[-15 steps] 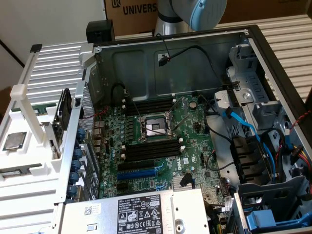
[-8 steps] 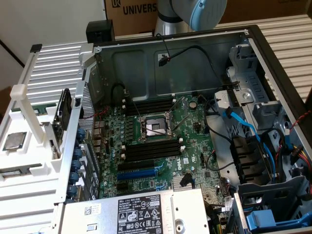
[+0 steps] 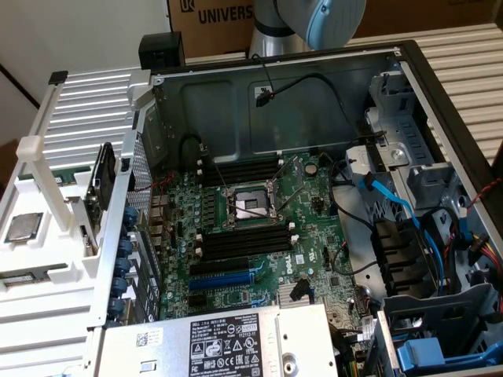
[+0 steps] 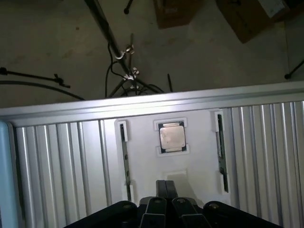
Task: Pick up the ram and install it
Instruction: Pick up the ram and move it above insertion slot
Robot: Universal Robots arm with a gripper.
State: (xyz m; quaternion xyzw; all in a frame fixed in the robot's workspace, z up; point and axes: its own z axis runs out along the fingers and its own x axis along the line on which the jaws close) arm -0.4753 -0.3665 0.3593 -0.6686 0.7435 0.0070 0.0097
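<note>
Fingers pressed together over white tray

The motherboard lies inside the open case; at its nine o'clock the ram stands in a white tray, with the arm at twelve.

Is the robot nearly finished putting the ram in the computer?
Not yet, nothing looks done. The ram sits in the white holder, untouched. The gripper hovers above the holder, shut and empty. The motherboard's black memory slots are bare, so picking up and installing remain.
</note>
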